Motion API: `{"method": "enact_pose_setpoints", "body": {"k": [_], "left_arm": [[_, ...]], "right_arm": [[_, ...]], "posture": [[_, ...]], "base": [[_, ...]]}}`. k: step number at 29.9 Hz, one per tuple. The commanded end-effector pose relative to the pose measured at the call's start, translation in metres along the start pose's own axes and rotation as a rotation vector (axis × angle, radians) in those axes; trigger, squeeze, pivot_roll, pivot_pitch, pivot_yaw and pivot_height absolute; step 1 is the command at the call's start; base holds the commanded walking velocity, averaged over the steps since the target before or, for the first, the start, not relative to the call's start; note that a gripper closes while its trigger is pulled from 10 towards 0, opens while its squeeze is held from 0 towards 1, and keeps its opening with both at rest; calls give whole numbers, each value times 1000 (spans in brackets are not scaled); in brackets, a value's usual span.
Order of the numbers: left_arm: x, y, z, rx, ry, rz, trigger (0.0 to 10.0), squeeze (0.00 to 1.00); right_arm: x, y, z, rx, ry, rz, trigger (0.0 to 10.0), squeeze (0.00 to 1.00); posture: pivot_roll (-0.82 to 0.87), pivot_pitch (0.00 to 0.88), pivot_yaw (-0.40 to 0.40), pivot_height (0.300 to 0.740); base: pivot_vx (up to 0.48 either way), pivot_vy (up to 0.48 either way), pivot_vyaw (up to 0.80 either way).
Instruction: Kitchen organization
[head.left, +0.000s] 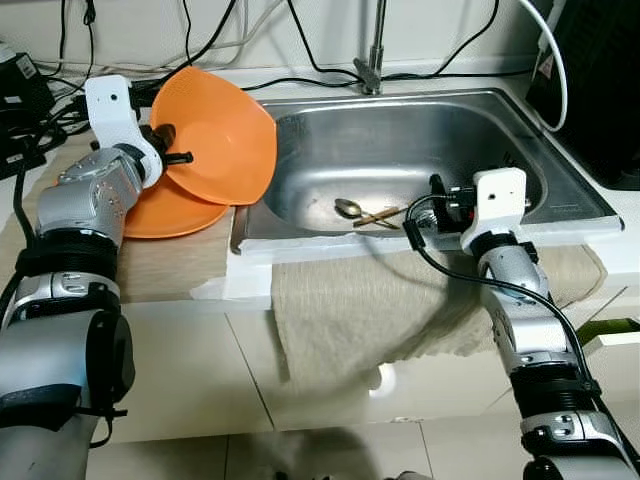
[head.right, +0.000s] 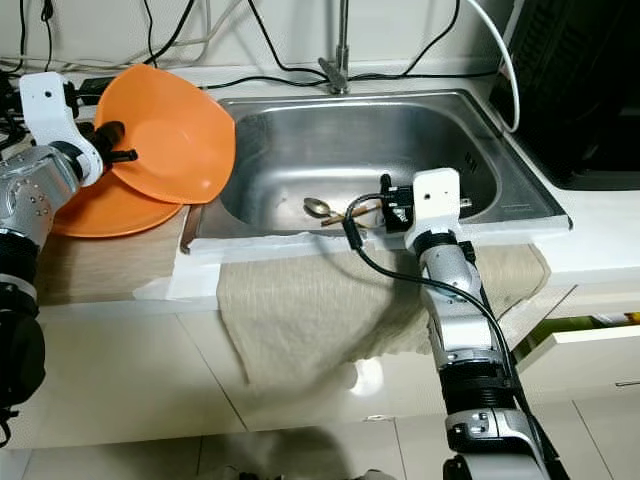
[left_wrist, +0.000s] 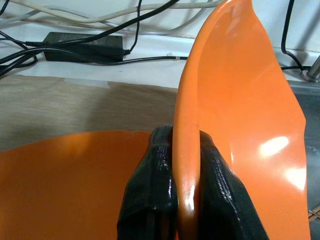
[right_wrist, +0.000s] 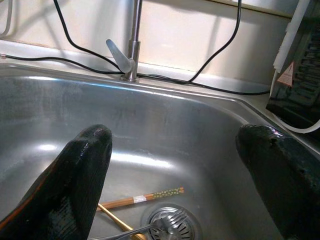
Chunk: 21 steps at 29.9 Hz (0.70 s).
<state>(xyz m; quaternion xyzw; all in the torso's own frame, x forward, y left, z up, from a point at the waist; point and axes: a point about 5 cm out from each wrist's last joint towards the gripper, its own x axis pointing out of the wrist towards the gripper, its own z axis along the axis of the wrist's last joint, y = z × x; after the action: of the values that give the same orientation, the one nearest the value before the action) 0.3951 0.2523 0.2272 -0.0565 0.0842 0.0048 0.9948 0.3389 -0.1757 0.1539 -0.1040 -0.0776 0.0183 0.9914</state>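
Cables trail behind sink; towel drapes front.

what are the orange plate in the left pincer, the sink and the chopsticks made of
Orange plate, clamped at its rim by the left pincer: probably plastic; thin edge, uniform colour, soft glossy highlights.
Sink: stainless steel by the look; silver-grey brushed surface with dull reflections.
Chopsticks: likely wood or bamboo; tan shafts with a patterned end, though coating can't be ruled out.
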Motion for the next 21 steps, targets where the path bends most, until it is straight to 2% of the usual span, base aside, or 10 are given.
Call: {"method": "enact_pose_setpoints", "body": {"k": [1, 21], "left_arm": [[0, 3, -11, 18, 59, 20, 0, 0], [1, 1, -11, 18, 59, 20, 0, 0]], "right_arm": [[-1, -1, 2, 5, -11, -3, 10000, 0], [1, -2, 1, 5, -8, -3, 10000, 0]], "posture": [[-80, 0, 35, 740], [-72, 0, 38, 740]], "base": [[0, 0, 0], [0, 0, 0]]}}
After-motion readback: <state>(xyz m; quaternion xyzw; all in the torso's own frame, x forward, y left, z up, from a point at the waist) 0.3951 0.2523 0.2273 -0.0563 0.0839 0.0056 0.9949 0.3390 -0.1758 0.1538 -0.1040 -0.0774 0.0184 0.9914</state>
